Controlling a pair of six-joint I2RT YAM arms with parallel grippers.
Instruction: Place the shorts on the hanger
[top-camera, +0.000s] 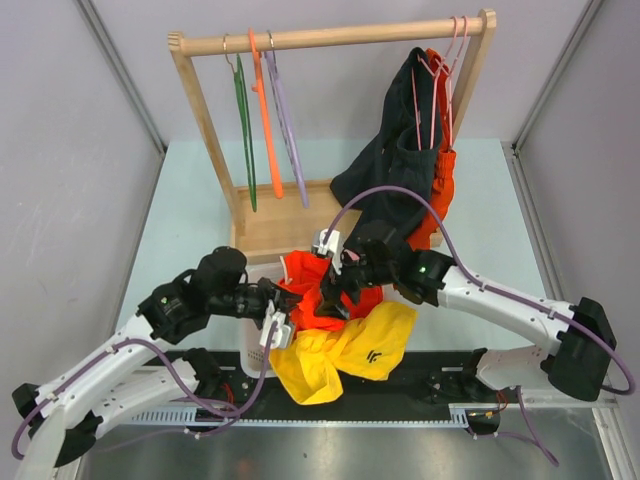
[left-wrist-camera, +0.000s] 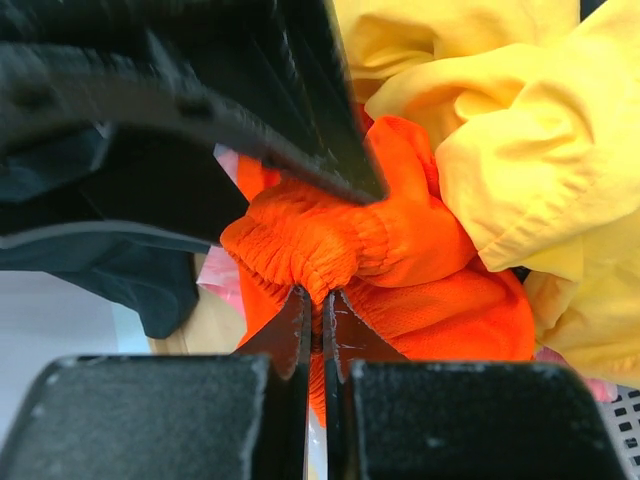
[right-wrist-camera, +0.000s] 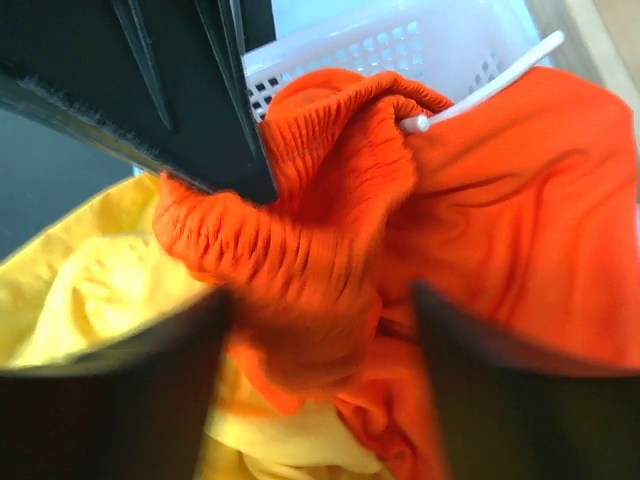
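Grey walls close in a pale bench (top-camera: 180, 200), and at its back stands a wooden rack (top-camera: 205, 120) with the orange hanger (top-camera: 266, 125) hooked on its rod, hanging bare between a green hanger (top-camera: 245, 140) and a lilac hanger (top-camera: 287, 135). Over at the right end of the rod, a dark garment (top-camera: 390, 165) and a red-orange garment (top-camera: 442, 190) droop from pink hangers. Down in front of the rack's base, both arms meet over a white basket (top-camera: 254, 350), and there are the orange shorts (top-camera: 308, 292), bunched up in a heap between them, well away from the hanger. Yellow shorts (top-camera: 345, 352) lie just beside and below, touching them. In the left wrist view, the left claw (left-wrist-camera: 315, 318) is clenched tight, its two fingers pinching a fold of the ribbed orange waistband. The right claw (right-wrist-camera: 320, 300) has its fingers spread wide with waistband fabric bunched in the gap, and though that view is blurred, it is still loose around the fabric, not squeezing it. The white drawstring (right-wrist-camera: 480, 88) pokes out of the waistband above the fabric.
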